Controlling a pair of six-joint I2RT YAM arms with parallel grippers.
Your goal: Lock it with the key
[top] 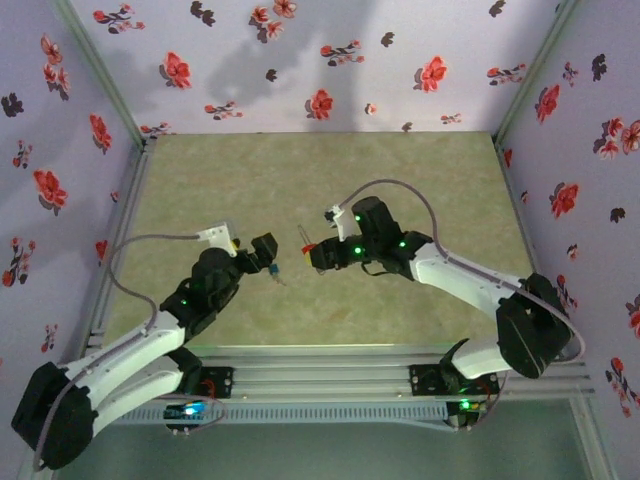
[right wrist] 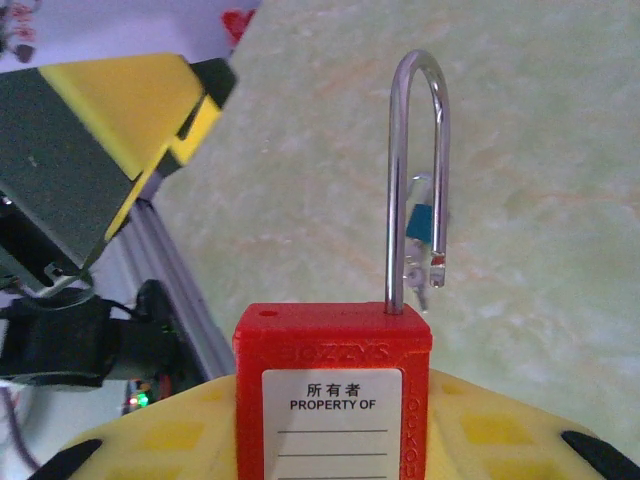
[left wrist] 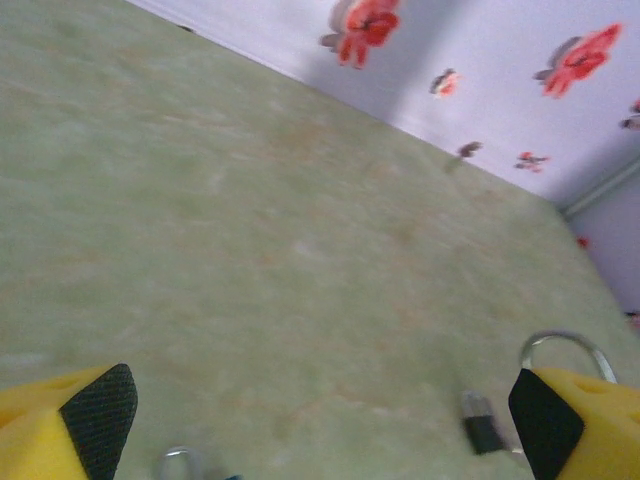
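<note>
Now, the left gripper (left wrist: 322,420) has its fingers spread wide, the black pads (left wrist: 100,415) far apart at the two lower corners of its wrist view, with mostly bare table between them. The key (left wrist: 482,425) lies flat on that table just beside the pad on the view's right, black head nearest the camera and short metal shaft pointing away; whether it touches the pad I cannot tell. A thin metal ring (left wrist: 565,345) curves up from behind that same finger. The right gripper (right wrist: 335,440) pinches the padlock (right wrist: 335,350) by its red body, yellow fingers pressed against both sides, label facing the camera. Its shackle (right wrist: 396,200) stands upright and open, one leg set in the body and the other ending free above it. Behind the shackle, a blue key (right wrist: 420,222) lies on the table. From above, the two grippers face each other near the table's middle, close but apart, the padlock (top: 308,247) at the right gripper's (top: 316,252) tip and the left gripper (top: 264,252) just beside it. Flowered walls (top: 300,60) close in the table.
</note>
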